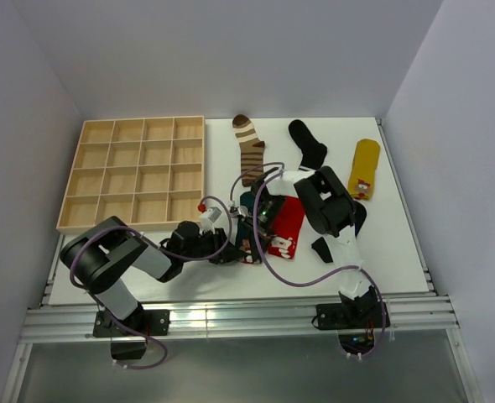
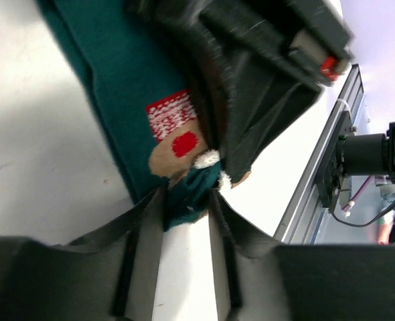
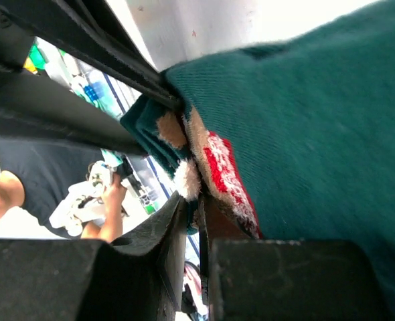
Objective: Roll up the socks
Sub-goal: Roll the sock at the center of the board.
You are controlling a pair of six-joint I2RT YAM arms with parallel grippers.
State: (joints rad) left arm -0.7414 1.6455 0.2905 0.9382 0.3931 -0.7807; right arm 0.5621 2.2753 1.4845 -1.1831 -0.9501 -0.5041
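We judge the task to be at an early stage: no finished roll is visible anywhere on the table (image 1: 390,243). The striped sock (image 1: 249,147), the black sock (image 1: 308,144) and the yellow sock (image 1: 364,168) lie flat and apart along the far side, untouched, to the right of the wooden tray (image 1: 143,119). The work in hand is the teal sock (image 2: 117,87), which lies at the centre of the table, just beside and partly over the red sock (image 1: 288,225). Its cartoon patch faces up in the left wrist view. The left gripper (image 2: 186,198) reaches in low from the left, forearm nearly level with the table, and its fingers pinch the near edge of the teal sock. The right arm folds back over the pair from the right. The right gripper (image 3: 192,200) points down toward the left one, its fingers pressed almost together on a doubled fold of the same sock, next to the white tuft of the patch. The two grippers meet closely at this edge, so we read this as the start of the first turn of the roll. All of the rolling is yet to be done, for this sock and for every other.
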